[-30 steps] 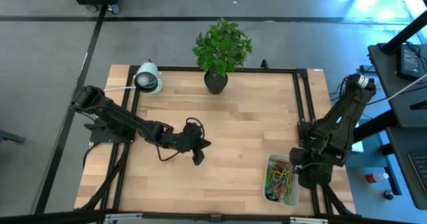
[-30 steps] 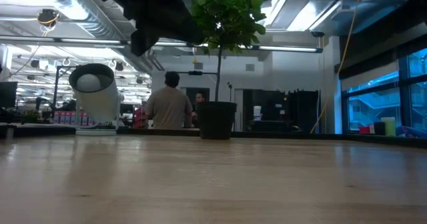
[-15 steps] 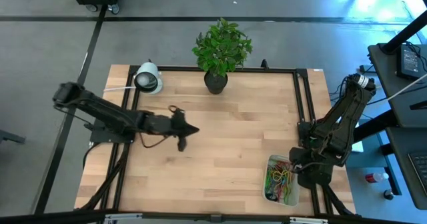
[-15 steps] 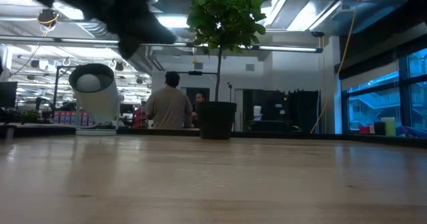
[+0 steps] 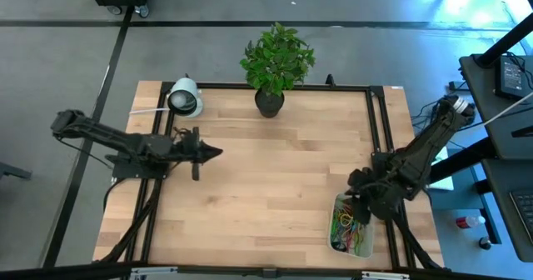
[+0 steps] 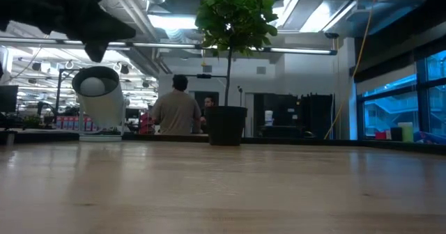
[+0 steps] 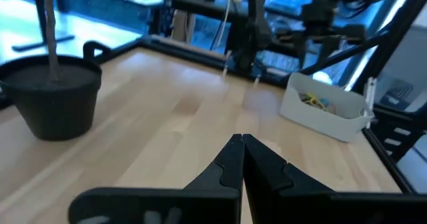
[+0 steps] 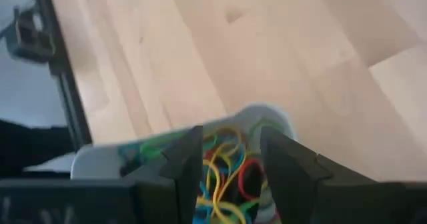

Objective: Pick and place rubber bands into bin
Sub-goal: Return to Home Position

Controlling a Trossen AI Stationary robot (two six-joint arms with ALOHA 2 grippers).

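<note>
The bin (image 5: 335, 230), a pale shallow tray, stands at the table's near right corner. It holds several rubber bands (image 5: 351, 228) in yellow, red, green and blue, lying in a tangle on its bottom. My right gripper (image 5: 361, 207) hangs open over the bin's far end. In the right wrist view its fingers (image 8: 230, 154) stand apart above the rubber bands (image 8: 227, 167), with nothing between them. My left gripper (image 5: 215, 152) is shut and empty above the table's left part, pointing almost level toward the right. Its wrist view shows the shut fingertips (image 7: 241, 144) and the bin (image 7: 327, 114) far off.
A dark plant pot (image 5: 269, 101) with a green plant stands at the far edge's middle, and a white round device (image 5: 185, 98) at the far left. Black frame rails (image 5: 375, 130) run along the table's edges. A person (image 6: 175, 110) stands in the room beyond.
My left gripper has drawn back from the table's middle toward its left edge, staying shut and turning more level. My right gripper has shifted a little toward the table's left, over the bin's far end, and turned somewhat.
</note>
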